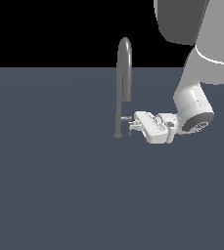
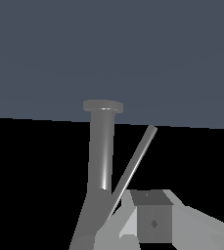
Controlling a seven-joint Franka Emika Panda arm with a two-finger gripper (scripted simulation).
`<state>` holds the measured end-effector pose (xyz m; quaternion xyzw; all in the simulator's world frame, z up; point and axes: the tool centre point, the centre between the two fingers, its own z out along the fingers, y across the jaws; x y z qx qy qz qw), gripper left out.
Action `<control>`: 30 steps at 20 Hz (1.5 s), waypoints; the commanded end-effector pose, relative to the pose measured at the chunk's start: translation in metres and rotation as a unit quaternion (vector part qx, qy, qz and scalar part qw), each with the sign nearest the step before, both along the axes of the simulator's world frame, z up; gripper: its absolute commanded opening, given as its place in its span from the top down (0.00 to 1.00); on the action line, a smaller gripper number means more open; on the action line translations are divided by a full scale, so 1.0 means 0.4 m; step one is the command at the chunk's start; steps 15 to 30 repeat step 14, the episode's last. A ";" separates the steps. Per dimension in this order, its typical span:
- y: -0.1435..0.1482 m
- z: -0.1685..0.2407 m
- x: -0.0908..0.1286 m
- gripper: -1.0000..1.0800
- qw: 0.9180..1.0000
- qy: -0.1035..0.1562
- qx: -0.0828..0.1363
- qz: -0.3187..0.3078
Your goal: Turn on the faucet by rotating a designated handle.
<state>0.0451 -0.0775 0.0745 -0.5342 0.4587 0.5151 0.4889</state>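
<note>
You see the smooth white arm (image 1: 196, 73) over a flat slate floor (image 1: 59, 185). The slim grey faucet (image 1: 124, 73) arches upright; your gripper (image 1: 131, 125) meets its thin handle (image 1: 126, 118), jaw state unclear.

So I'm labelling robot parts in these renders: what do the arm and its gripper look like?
The arm is glossy white with fat rounded links and a dark grey disc cap on the wrist joint. The gripper is a boxy white block with short pale fingers; the wrist view shows one finger as a grey squared pad. No cables or markings are visible.
</note>
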 end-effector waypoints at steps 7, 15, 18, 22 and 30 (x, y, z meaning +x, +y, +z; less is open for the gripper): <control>0.002 -0.076 0.019 1.00 1.000 0.016 -0.005 -0.008; 0.002 -0.110 0.031 1.00 1.000 0.022 -0.006 -0.010; 0.002 -0.110 0.031 1.00 1.000 0.022 -0.006 -0.010; 0.002 -0.110 0.031 1.00 1.000 0.022 -0.006 -0.010; 0.002 -0.110 0.031 1.00 1.000 0.022 -0.006 -0.010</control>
